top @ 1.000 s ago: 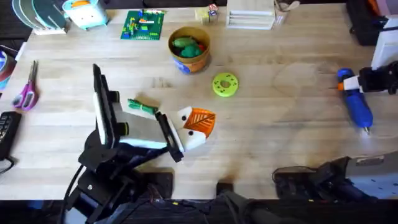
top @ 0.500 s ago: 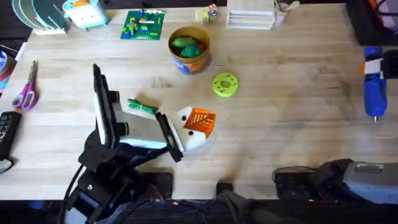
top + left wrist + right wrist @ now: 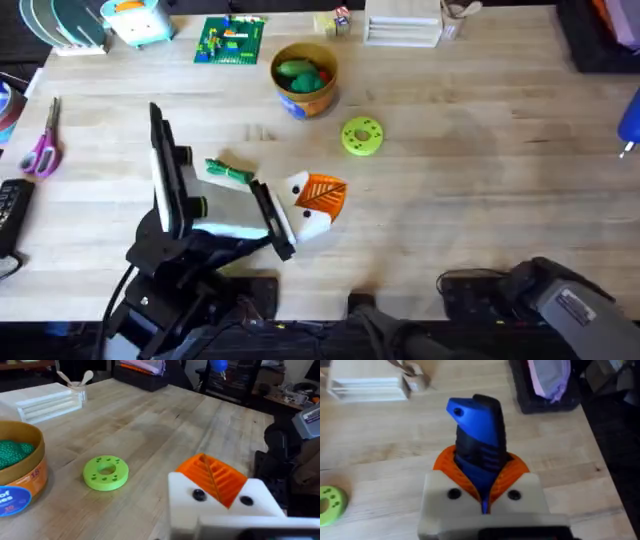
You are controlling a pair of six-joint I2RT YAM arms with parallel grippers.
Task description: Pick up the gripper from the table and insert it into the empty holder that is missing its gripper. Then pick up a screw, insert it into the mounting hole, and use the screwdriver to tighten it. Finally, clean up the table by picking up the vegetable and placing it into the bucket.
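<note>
My right gripper [image 3: 482, 474] is shut on the blue screwdriver [image 3: 477, 430], which stands up between its orange pads. The overhead view has the screwdriver [image 3: 630, 118] at the table's far right edge, off the surface. My left gripper [image 3: 322, 198] rests low at the table's middle, its orange pads [image 3: 212, 476] pressed together with nothing seen between them. A thin green vegetable [image 3: 228, 171] lies on the table just left of it. The tan bucket [image 3: 330, 68] stands behind, with green items inside. The loose gripper piece, the holder and the screw are out of view.
A yellow-green disc [image 3: 361, 136] lies between the bucket and the right half of the table. Pink scissors [image 3: 42, 145] lie at the left edge. A green brick plate [image 3: 230, 40] and a white box [image 3: 403, 25] sit at the back. A black bin [image 3: 545, 395] stands on the back right corner.
The right arm has carried the screwdriver up and to the right, from the table's right side to the edge of the overhead view. The left arm has not moved.
</note>
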